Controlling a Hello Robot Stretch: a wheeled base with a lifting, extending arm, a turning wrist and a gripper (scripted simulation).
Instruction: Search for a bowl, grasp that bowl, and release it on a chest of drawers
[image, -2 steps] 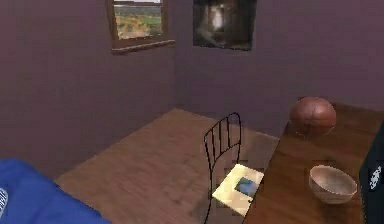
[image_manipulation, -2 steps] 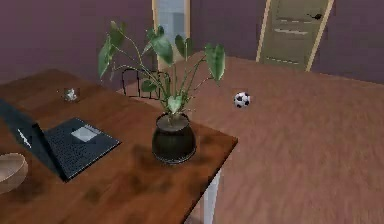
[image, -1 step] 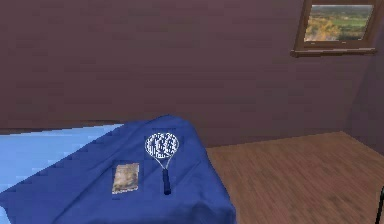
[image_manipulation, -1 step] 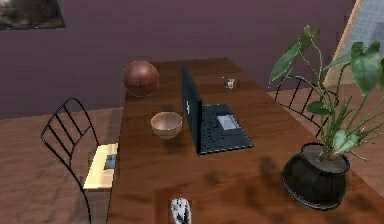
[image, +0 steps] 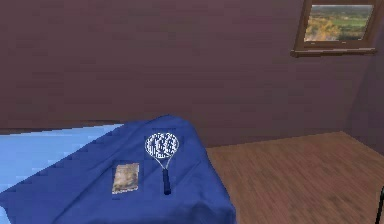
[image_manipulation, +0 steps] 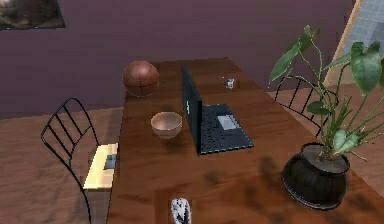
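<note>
A tan bowl (image_manipulation: 166, 124) stands upright on a brown wooden table (image_manipulation: 250, 185) in the arm side view, left of an open dark laptop (image_manipulation: 205, 115). A reddish-brown ball (image_manipulation: 141, 77) rests on the table behind the bowl, toward the purple wall.
A potted plant (image_manipulation: 320, 165) stands on the table's right part and a small glass thing (image_manipulation: 230, 83) at its far end. A small white and dark object (image_manipulation: 180, 210) sits near the bottom edge. Black wire chairs (image_manipulation: 75, 135) flank the table. The forward view has a blue bed (image: 90, 165) with a racket (image: 162, 152), and a window.
</note>
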